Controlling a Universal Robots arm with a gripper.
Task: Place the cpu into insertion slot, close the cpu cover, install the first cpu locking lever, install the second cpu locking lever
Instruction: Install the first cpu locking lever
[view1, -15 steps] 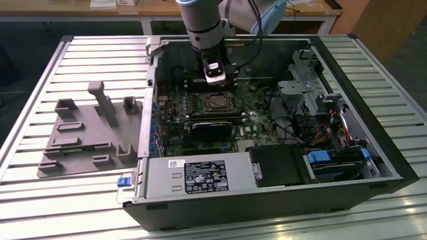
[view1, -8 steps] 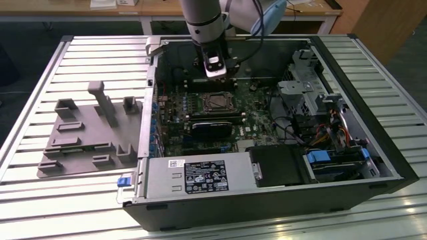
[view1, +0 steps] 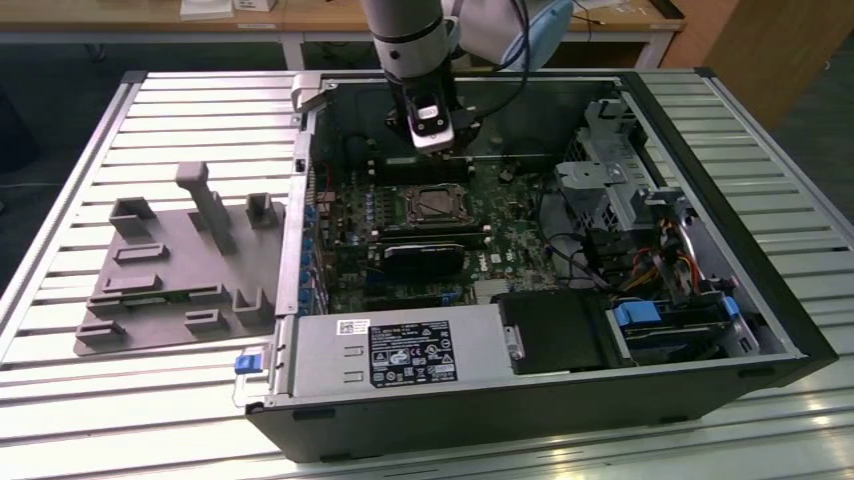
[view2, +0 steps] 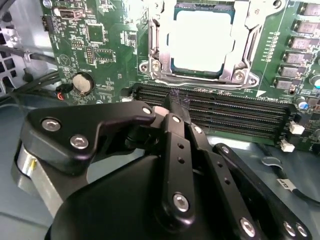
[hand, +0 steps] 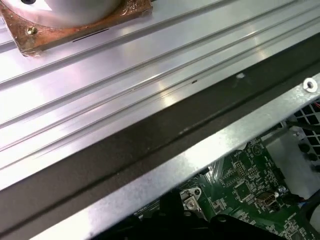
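Observation:
The cpu (view2: 200, 40) shows its pale silver face in the insertion slot (view1: 434, 205) on the green board. Around it the cpu cover (view2: 243, 47), a silver frame, lies flat. A thin wire lever (view2: 200, 83) runs along the socket's edge nearest the memory slots. My gripper (view2: 178, 99) hangs over the long black memory slots (view2: 225, 111), a short way off the socket, touching nothing. Its black fingers are pressed together with nothing between them. In the exterior view the gripper (view1: 435, 143) is over the board, at the far side of the socket.
The open computer case (view1: 747, 300) lies on a slatted metal table (view1: 147, 430). A black card (view1: 427, 258), a power supply (view1: 400, 355) and drive bays with cables (view1: 641, 210) crowd the board. A grey fixture plate (view1: 174, 275) lies at the exterior view's left. The case rim (hand: 200, 155) is close to the wrist.

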